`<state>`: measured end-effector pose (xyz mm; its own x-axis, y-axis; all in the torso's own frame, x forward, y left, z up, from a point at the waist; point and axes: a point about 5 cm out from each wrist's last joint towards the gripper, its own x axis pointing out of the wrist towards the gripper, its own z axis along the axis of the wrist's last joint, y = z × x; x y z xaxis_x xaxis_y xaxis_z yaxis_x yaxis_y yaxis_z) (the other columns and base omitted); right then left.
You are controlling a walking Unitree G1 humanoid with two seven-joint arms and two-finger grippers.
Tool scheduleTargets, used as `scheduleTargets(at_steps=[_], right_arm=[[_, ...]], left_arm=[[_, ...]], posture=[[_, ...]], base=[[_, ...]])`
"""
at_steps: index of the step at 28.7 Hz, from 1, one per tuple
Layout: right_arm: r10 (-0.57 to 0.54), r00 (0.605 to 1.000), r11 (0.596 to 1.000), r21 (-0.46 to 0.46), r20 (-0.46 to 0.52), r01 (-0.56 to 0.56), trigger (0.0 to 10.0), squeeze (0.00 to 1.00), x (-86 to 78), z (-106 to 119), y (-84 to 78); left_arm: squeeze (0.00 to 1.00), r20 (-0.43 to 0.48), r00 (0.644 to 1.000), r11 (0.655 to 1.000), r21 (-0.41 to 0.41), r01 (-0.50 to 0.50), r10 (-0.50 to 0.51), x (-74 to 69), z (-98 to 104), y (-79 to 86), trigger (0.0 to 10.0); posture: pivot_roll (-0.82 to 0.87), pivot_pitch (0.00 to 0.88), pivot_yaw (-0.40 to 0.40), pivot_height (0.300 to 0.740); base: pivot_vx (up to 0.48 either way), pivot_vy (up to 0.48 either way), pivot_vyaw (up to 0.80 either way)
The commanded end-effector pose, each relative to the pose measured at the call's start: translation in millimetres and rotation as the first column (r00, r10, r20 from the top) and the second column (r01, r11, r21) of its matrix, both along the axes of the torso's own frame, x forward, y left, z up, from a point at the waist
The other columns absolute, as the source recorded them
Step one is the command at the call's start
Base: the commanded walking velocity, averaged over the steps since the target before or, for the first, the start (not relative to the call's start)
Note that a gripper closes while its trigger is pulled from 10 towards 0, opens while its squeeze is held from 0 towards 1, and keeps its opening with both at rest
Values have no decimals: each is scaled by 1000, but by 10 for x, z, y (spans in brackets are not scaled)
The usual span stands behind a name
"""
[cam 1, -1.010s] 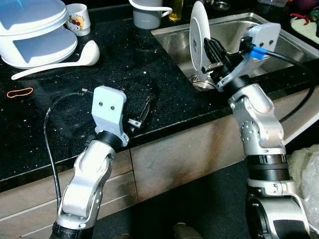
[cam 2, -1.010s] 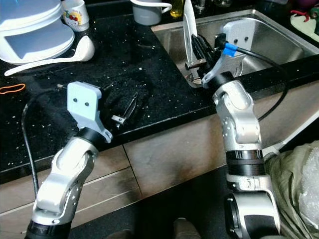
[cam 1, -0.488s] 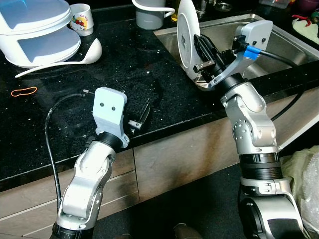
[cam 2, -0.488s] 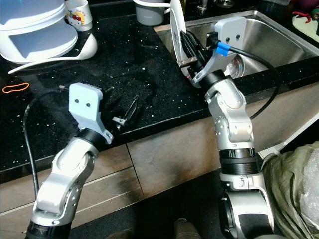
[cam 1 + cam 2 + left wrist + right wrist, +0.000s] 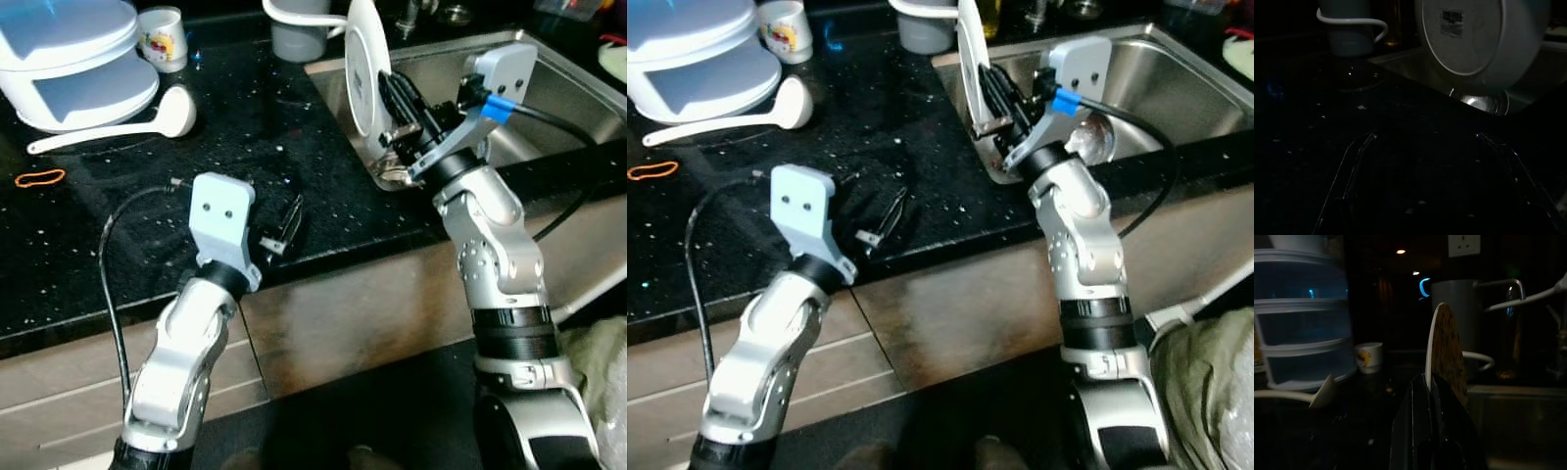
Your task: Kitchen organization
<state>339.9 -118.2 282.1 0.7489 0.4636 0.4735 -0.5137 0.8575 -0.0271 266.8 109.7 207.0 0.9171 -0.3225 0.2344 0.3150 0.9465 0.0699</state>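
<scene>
Since a second ago the right hand (image 5: 392, 103) is carrying the plate (image 5: 361, 65) leftward, from over the sink's middle to above its left rim beside the bench (image 5: 245, 127); the left arm is also shifting a little sideways. Nearest the camera, the left hand (image 5: 282, 223) is hovering low over the black bench close to its front edge, its two fingers spread apart and gripping nothing, as the left wrist view is also showing, with bare dark stone between them. Just beyond and to the right, the right hand is pinching the white plate edge-on between closed fingers, holding it upright with its lower edge over the sink (image 5: 549, 98) corner; a round metal object (image 5: 1095, 137) is sitting in the basin just behind that arm. The plate's underside, bearing a small label, is facing the left hand. Farther back on the left, an orange rubber band (image 5: 39, 178) is lying on the bench, and past it a white ladle (image 5: 118, 122) is resting beside a stacked white container (image 5: 73, 59). At the far edge a small printed cup (image 5: 163, 37) is standing near that container, and a grey jug (image 5: 299, 29) with a white handle is standing just behind the plate.
</scene>
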Motion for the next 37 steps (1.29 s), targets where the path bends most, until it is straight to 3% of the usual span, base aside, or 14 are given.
scheduleTargets(at_steps=[1, 15, 37], right_arm=[[7, 1000, 1000, -4, 12, -7, 10000, 0, -22, 19, 0], [22, 1000, 999, -24, 9, -22, 10000, 0, -35, -7, 27], [18, 1000, 997, -69, -21, -19, 10000, 0, -10, -89, 59]], left_arm=[[0, -1, 1000, 1000, 1, 10, -10, -10, 4, -13, 10000], [0, 9, 1000, 1000, -6, 3, -3, 1, 16, -23, 10000], [0, 14, 1000, 999, -42, -19, 20, 22, 30, -8, 10000]], posture=[[43, 113, -24, 740], [42, 94, -30, 740], [43, 95, -36, 740]], base=[[0, -431, 0], [0, -407, 0], [0, 0, 0]])
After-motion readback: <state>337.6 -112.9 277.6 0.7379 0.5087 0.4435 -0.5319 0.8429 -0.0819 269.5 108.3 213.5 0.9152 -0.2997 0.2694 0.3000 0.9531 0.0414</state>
